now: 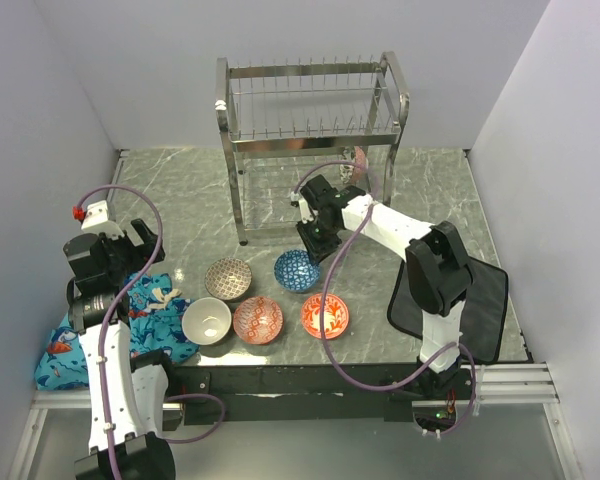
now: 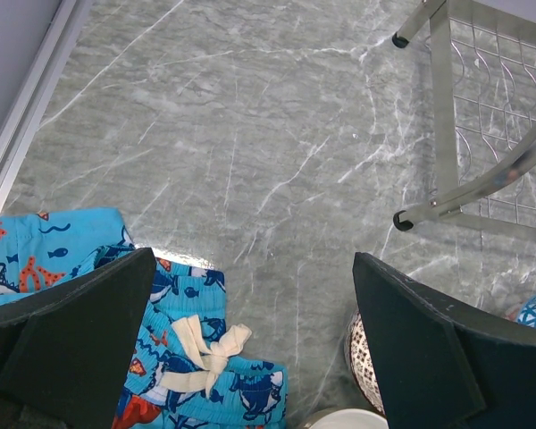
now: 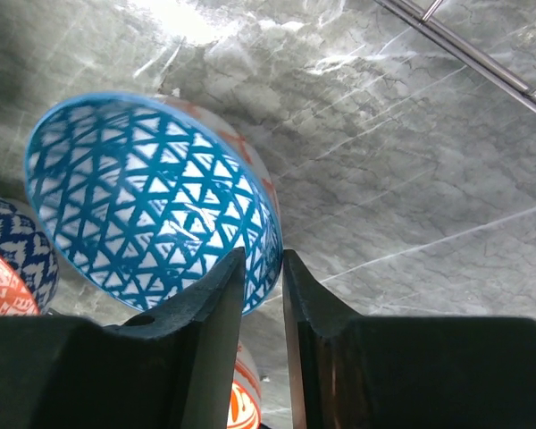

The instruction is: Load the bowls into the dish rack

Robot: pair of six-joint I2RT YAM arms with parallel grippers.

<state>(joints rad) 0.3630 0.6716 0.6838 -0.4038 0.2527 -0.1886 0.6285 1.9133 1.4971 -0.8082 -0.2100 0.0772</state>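
Observation:
The steel dish rack (image 1: 310, 110) stands at the back. Five bowls sit in front of it: brown-grey (image 1: 227, 278), blue (image 1: 297, 270), cream-white (image 1: 206, 320), pinkish-red (image 1: 257, 319) and red-orange (image 1: 324, 315). My right gripper (image 1: 313, 245) is closing on the blue bowl's rim (image 3: 152, 197), one finger inside and one outside (image 3: 263, 259), and the bowl is tilted. A pinkish round shape (image 1: 361, 160) stands on edge at the rack's lower right. My left gripper (image 1: 140, 240) is open and empty (image 2: 250, 349), left of the brown-grey bowl (image 2: 362, 357).
Blue patterned shorts (image 1: 110, 330) lie at the front left, partly under my left gripper (image 2: 196, 349). A black mat (image 1: 480, 300) lies at the front right under the right arm. The rack's leg and foot (image 2: 402, 217) show in the left wrist view.

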